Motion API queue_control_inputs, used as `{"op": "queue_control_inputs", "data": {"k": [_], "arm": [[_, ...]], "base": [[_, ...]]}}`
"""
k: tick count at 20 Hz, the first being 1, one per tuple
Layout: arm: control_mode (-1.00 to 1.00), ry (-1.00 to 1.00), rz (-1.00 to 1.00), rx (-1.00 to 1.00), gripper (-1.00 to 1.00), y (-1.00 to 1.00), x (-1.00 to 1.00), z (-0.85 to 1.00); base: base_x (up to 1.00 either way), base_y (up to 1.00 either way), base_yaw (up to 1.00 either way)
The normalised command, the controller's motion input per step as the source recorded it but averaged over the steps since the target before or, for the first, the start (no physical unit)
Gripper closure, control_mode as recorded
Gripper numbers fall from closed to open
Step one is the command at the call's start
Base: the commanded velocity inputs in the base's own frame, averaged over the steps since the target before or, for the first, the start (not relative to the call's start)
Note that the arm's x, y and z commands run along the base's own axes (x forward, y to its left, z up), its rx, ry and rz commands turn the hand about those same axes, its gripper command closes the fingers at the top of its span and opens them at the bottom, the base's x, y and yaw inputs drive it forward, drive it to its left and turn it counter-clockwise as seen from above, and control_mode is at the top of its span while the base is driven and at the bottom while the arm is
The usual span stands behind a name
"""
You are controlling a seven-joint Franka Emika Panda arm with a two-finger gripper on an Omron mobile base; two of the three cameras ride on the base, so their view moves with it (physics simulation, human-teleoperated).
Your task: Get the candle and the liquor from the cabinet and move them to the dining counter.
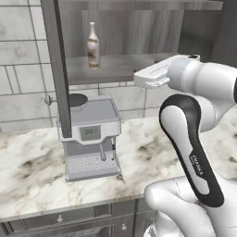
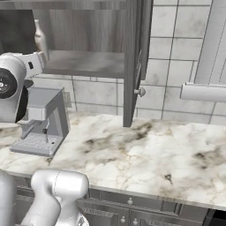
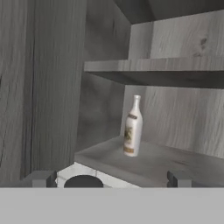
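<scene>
The bottle [image 3: 132,127] stands upright on the cabinet's [image 1: 139,32] bottom board, above the coffee machine [image 1: 90,139]. Being glass, it is likely rigid, slippery and breakable; the wide body below the neck offers the surest hold. The jaws stand spread, empty.

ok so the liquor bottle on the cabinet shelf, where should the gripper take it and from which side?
Probably the wide lower body of the liquor bottle, near the label. It stands upright about midway back on the cabinet floor, with an upper shelf overhead, so a top-down grab looks blocked. Come in level through the open front, fingers on either side of the body; the neck is narrow and would give less hold.
</scene>
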Motion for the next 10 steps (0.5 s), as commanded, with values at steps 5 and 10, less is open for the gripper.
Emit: {"op": "queue_control_inputs", "data": {"k": [5,10], "arm": [[-1.00,0.00,0.00,0.00,-1.00,0.04,0.27,0.01],[-1.00,0.00,0.00,0.00,-1.00,0.00,0.12,-0.01]], "base": [[0.00,0.00,0.00],[0.00,0.00,0.00]]}}
